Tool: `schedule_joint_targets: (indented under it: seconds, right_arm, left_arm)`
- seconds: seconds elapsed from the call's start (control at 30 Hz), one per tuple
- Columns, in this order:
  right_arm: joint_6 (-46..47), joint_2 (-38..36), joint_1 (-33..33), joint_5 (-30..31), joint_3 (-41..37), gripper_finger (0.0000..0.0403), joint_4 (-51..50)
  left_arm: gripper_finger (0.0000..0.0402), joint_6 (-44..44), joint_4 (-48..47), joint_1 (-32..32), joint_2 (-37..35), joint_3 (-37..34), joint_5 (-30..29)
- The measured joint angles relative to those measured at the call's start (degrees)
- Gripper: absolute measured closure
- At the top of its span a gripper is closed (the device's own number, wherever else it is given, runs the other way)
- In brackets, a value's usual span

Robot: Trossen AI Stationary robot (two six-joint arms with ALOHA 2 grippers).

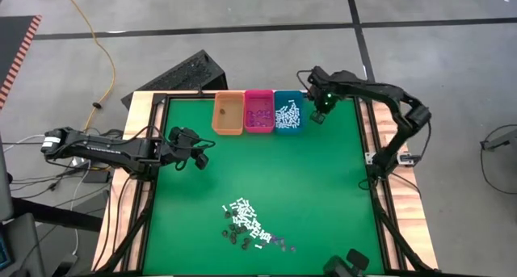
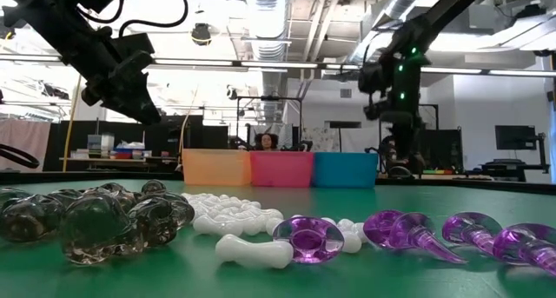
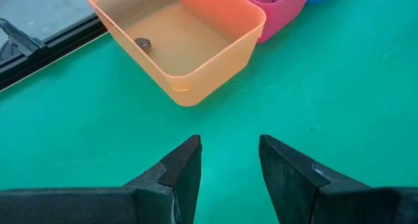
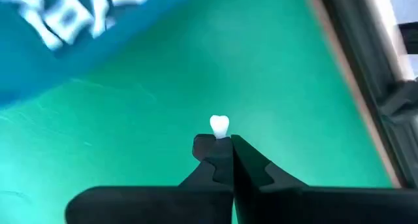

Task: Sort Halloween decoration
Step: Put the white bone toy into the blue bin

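The Halloween decoration pieces lie in a loose pile (image 1: 250, 224) on the green mat near its front edge: white sticks (image 2: 234, 221), purple bits (image 2: 308, 237) and dark bits (image 2: 95, 220). My right gripper (image 4: 222, 144) is shut on one white stick, above the mat just right of the teal bin (image 1: 288, 113), which holds white sticks. My left gripper (image 3: 228, 145) hangs open over the mat at the left (image 1: 196, 156), short of the orange bin (image 3: 189, 41), with nothing between its fingers. My right gripper pinches a white stick between its two fingertips; only the stick's rounded end (image 4: 219, 125) shows past them. The fingers point steeply down from above. The stick is lifted clear of the mat.
Three bins stand side by side at the mat's far edge: orange (image 1: 228, 114) with one dark bit (image 3: 142, 44), pink (image 1: 259, 111) with purple bits, then teal. A black frame rail (image 4: 385, 67) runs along the mat's right side. The mat's middle (image 1: 275, 172) is bare.
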Motion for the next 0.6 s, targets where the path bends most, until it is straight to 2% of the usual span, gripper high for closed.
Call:
schedule_joint_targets:
  seconds: [0.17, 0.3, 0.47, 0.6]
  right_arm:
    - [2.1, -4.9, 5.3, 0.0, 0.1, 0.0387, 1.1]
    - [4.5, -7.4, 11.0, 0.0, 0.1, 0.0387, 5.9]
    - [6.4, -7.3, 17.7, 0.5, 0.2, 0.0368, 14.5]
    - [7.0, -5.7, 19.3, 3.1, 0.3, 0.0344, 19.1]
  left_arm:
    - [0.0258, -0.5, 0.0, 0.0, 0.0, 0.0, 0.0]
    - [0.0258, -0.5, 0.1, 0.0, 0.0, 0.0, 0.0]
    - [0.0258, -0.5, 0.3, 0.0, 0.0, 0.0, 0.0]
    - [0.0258, -0.5, 0.4, 0.0, 0.0, 0.0, 0.3]
